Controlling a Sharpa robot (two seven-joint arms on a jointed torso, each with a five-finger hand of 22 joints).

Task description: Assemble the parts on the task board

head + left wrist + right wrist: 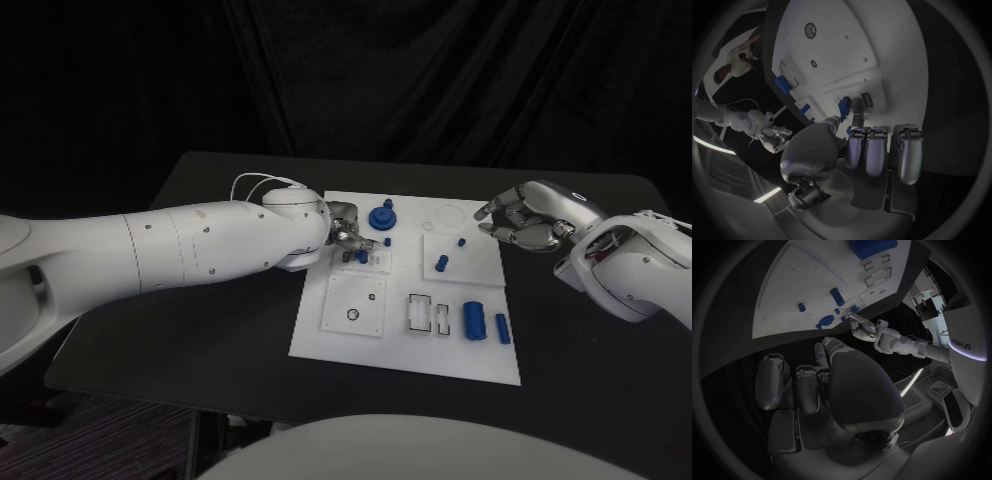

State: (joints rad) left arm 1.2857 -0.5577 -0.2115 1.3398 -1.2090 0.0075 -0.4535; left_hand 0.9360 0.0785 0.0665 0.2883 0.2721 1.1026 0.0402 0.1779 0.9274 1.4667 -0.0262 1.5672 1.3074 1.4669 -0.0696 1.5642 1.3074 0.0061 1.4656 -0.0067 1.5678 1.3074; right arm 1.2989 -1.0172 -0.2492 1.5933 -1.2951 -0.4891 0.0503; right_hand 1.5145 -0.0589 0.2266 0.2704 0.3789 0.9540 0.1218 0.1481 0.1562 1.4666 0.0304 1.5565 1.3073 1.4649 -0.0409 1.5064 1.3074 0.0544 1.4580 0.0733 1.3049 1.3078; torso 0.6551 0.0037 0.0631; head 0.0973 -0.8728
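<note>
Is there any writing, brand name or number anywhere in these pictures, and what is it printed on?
"sharpa", or close to it: dark letters running upside down on the robot's white body in the right wrist view, though the reading is unsure.
The task board, its blue parts, the left hand and the right hand carry no readable text.

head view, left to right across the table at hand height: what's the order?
left hand → blue round part → small blue peg → right hand
</note>
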